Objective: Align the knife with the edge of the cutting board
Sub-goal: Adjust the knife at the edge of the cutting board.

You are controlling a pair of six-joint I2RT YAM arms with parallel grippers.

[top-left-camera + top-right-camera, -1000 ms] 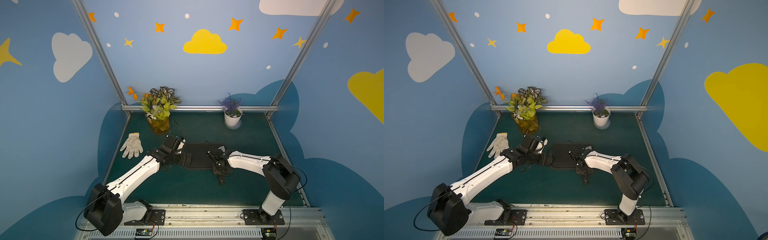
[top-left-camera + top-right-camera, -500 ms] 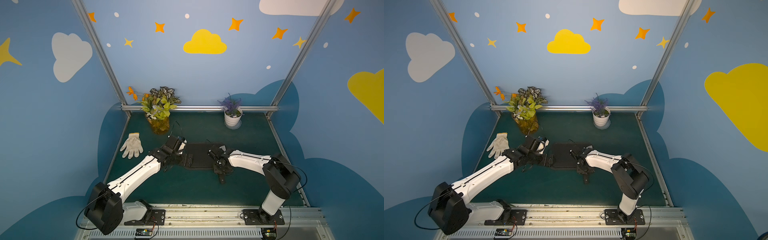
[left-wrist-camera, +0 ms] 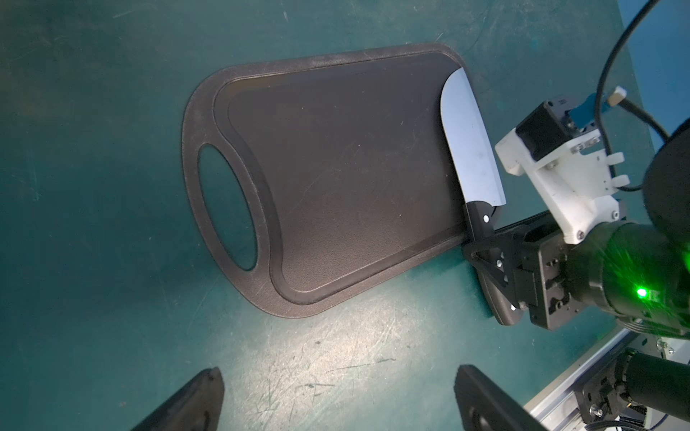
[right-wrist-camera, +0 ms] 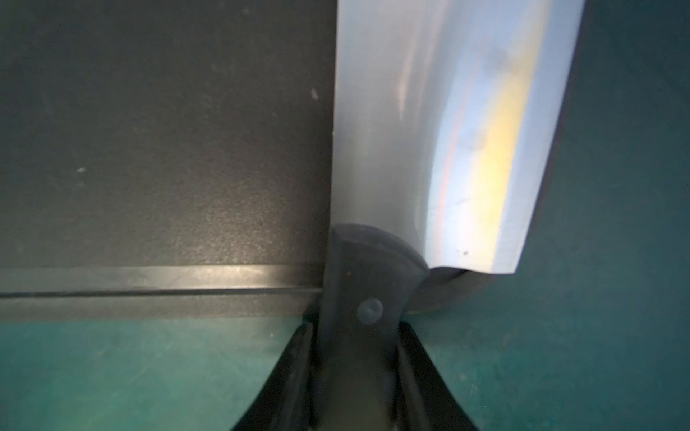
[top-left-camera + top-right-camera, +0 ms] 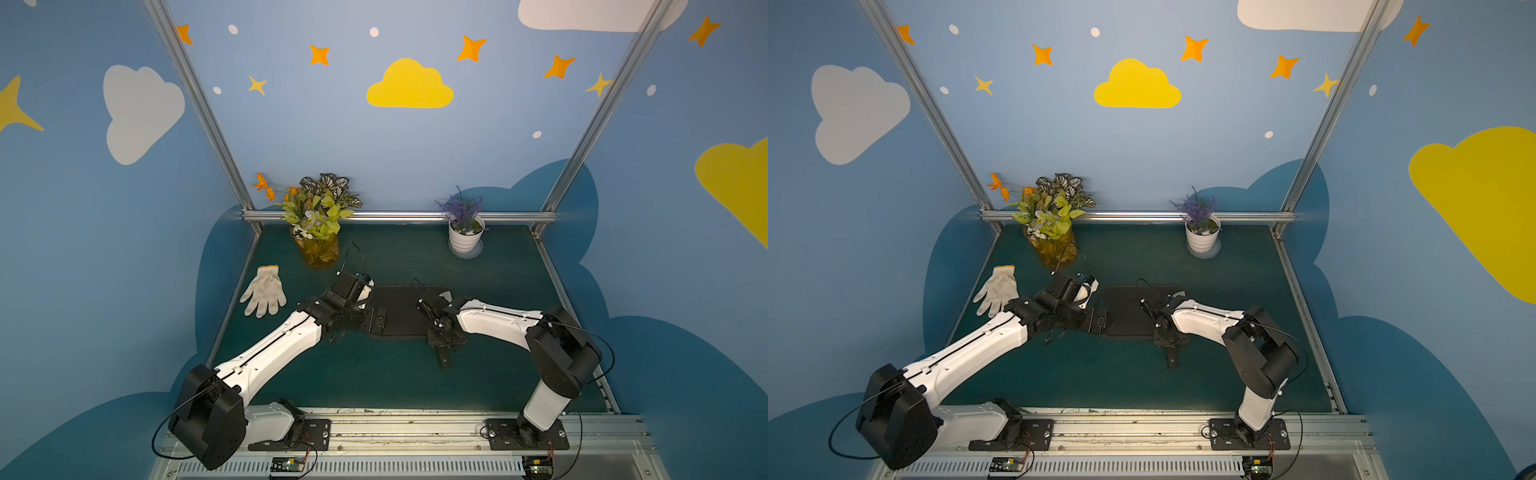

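Handle butt sticking out past right gripper (image 4: 353, 337) jaws pinching the knife (image 3: 471, 149), smooth silver blade flat ahead of them along the grainy matte-black cutting board (image 3: 336, 168) end edge; left gripper (image 3: 338, 377) jaws spread, only tips in frame.

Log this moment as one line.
right gripper shut on knife handle | blade along cutting board end opposite handle hole | left gripper open, empty

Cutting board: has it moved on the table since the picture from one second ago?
No. In a top view the cutting board lies in the same place and direction relative to the white pot as before.
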